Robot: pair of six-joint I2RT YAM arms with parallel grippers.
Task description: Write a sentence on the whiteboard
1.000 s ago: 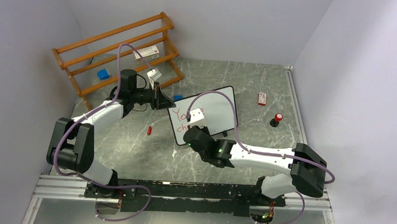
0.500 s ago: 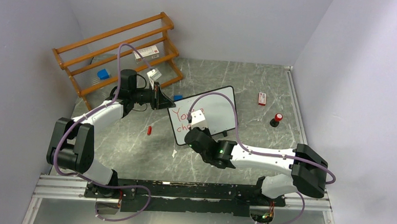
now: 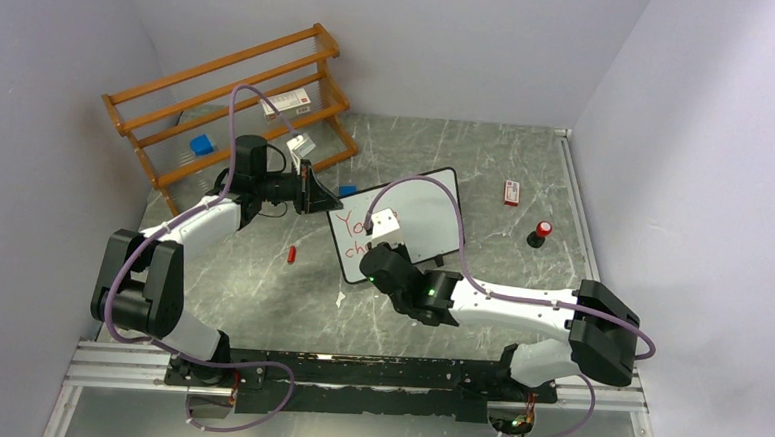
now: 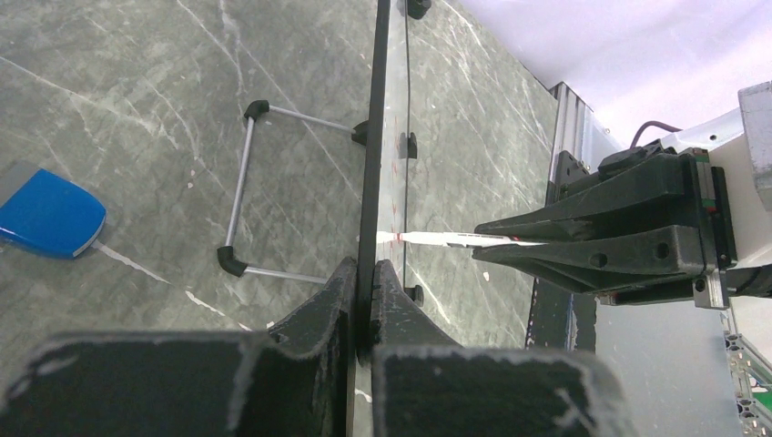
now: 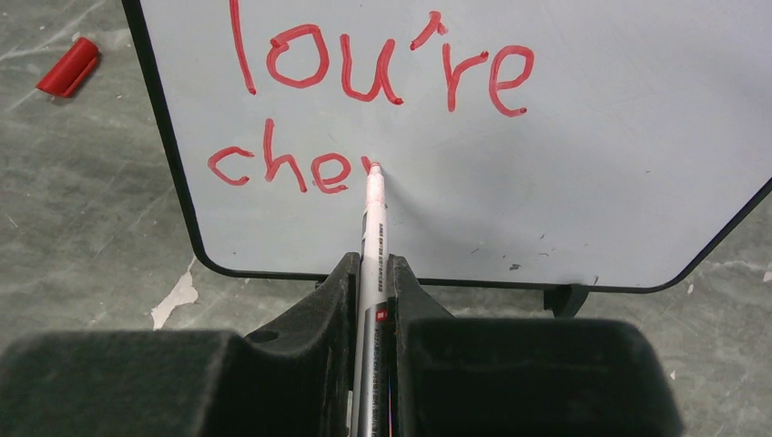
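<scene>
The whiteboard (image 3: 419, 202) stands tilted on its small feet in the middle of the table. My left gripper (image 4: 371, 269) is shut on the board's black left edge (image 4: 373, 182), seen edge-on in the left wrist view. My right gripper (image 5: 371, 264) is shut on a white marker (image 5: 373, 218) whose tip touches the board just right of "che". The sentence (image 5: 382, 77) reads "You're" on the first line and "che" plus a small stroke on the second, in red. In the top view the right gripper (image 3: 380, 240) covers part of the lettering (image 3: 351, 227).
A red marker cap (image 3: 290, 254) lies on the table left of the board. A blue eraser (image 4: 50, 218) sits behind the board. A wooden rack (image 3: 229, 100) stands at the back left. A small red-and-white box (image 3: 511, 192) and a red-topped black object (image 3: 540, 233) lie at the right.
My right gripper has shifted slightly with the marker along the second line of writing. The left gripper and the board have stayed in place.
</scene>
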